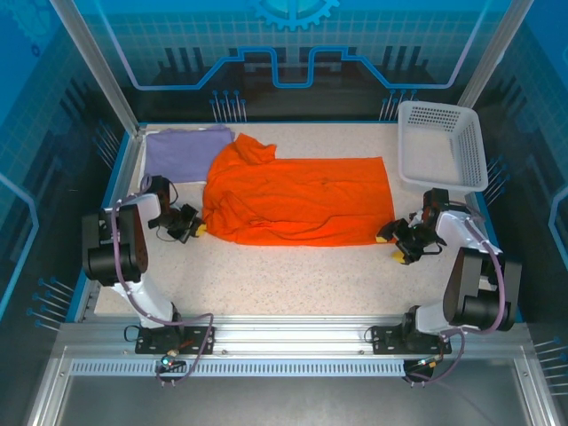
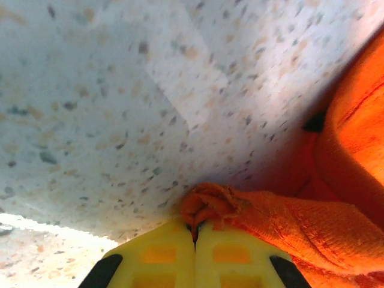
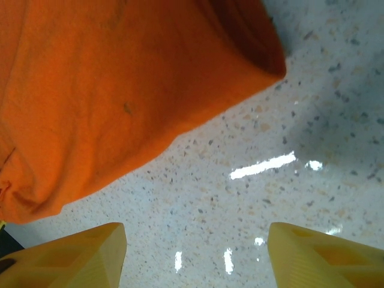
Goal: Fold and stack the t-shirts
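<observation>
Your left claw point(image 2: 195, 233): clamped on the near-left edge of the bright orange cloth t-shirt point(image 1: 302, 200), likely to lift a fold | right claw point(image 3: 195, 255): jaws apart, empty, beside its right corner | shirt spread on the bench point(image 1: 293, 275); pale lavender cloth t-shirt point(image 1: 185, 151) far-left.

**No legible writing in view**

No word, brand, number or label can be read in any of the views. The only sign-like mark is a pale blue gear emblem point(image 1: 293, 16), cut off by the top edge at the centre of the top view. It is printed on the blue back wall panel point(image 1: 177, 44). Below it a bright blue outline point(image 1: 293, 85) runs across the same panel in angular steps, over a faint grid. It carries no letters or figures.
</observation>
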Available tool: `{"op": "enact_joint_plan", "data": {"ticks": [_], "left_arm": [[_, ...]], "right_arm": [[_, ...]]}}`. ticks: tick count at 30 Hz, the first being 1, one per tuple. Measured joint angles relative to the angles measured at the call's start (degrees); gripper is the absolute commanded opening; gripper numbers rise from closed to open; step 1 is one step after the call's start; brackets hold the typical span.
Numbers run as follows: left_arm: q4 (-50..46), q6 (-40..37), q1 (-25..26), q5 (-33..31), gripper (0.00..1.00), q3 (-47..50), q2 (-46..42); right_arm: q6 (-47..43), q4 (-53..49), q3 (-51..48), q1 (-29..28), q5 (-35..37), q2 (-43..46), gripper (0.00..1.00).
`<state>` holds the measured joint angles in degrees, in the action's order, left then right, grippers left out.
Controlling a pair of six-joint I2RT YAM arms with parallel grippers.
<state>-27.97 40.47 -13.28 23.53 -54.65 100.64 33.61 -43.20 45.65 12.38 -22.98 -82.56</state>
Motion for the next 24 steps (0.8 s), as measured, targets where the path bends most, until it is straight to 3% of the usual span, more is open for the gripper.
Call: {"op": "enact_joint_plan", "data": {"ticks": [24], "left_arm": [[-7.78,-1.53,0.00,-0.76,0.00,-0.13,-10.27]], "right_arm": [[8.41,9.84,-0.46,1.55,4.96,-8.68,0.38]]}}
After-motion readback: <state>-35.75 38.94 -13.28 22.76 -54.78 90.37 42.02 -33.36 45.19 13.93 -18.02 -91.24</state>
